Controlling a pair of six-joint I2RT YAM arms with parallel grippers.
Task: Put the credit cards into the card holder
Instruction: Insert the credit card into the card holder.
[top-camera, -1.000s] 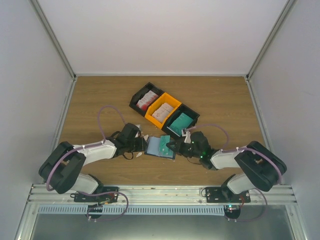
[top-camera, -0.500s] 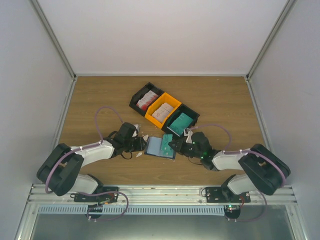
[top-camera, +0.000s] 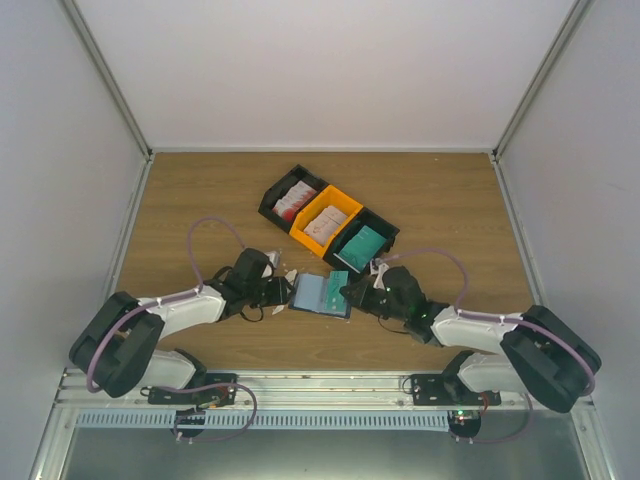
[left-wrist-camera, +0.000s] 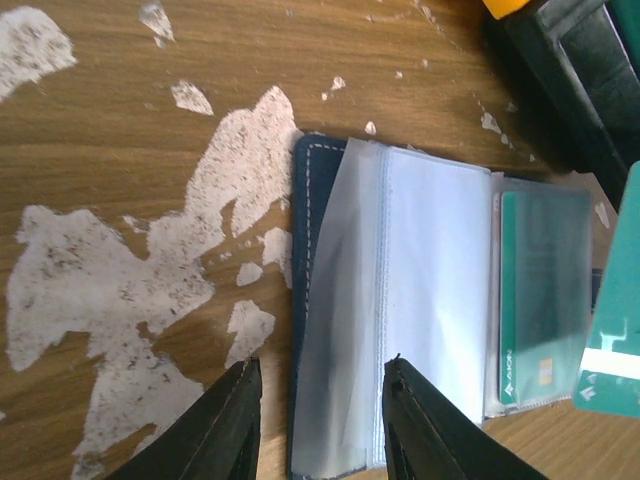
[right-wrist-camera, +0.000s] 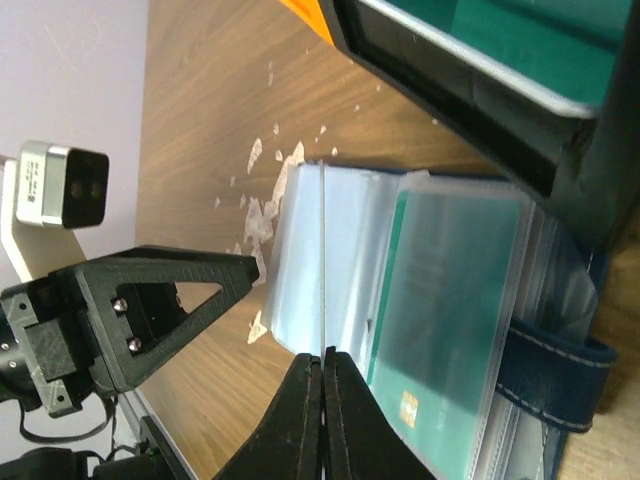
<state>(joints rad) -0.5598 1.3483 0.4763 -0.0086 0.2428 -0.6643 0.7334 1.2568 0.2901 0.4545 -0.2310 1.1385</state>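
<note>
Right gripper (right-wrist-camera: 322, 358) clamped on teal credit card (left-wrist-camera: 615, 300); left gripper (left-wrist-camera: 322, 368) parted astride card holder (left-wrist-camera: 440, 300) edge. Risk: card snags sleeve film, holder slides.

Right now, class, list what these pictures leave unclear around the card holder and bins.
Left wrist view: the unsleeved teal credit card is cut off by the right edge; its support is unseen.
Right wrist view: the shut right gripper pinches the teal credit card edge-on, so its faces are unseen.
Top view: print on the credit cards in the bins is too small.
</note>
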